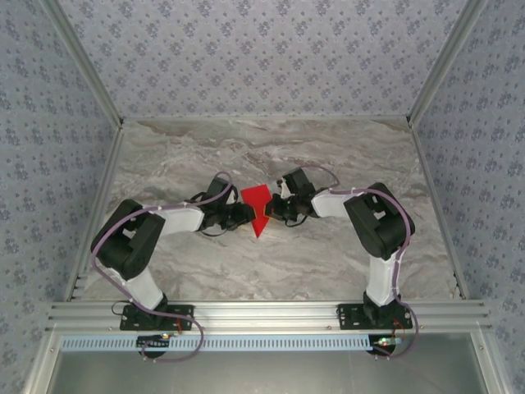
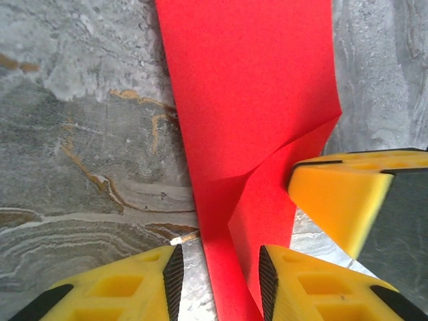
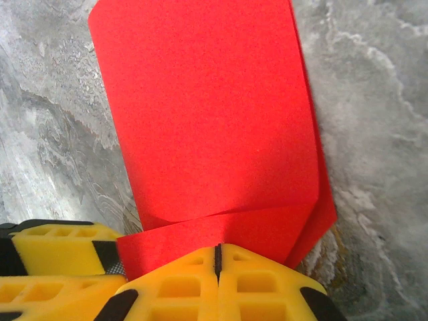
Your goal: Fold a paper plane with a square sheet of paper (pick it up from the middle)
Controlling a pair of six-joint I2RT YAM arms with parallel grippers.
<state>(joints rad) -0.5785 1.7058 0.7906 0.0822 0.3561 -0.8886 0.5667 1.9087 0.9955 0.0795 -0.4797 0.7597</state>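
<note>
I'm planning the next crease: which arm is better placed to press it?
Probably left: the left gripper stands open astride the paper, free to press, while the right gripper is shut on its edge, anchoring it.

The paper plane (image 3: 207, 120) is matt, slightly grainy paper; the table (image 2: 80, 120) under the left gripper (image 2: 221, 274) looks like smooth marble.

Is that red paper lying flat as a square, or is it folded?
Folded: the red paper narrows to a point from above, and close up its layers overlap along creases.
</note>
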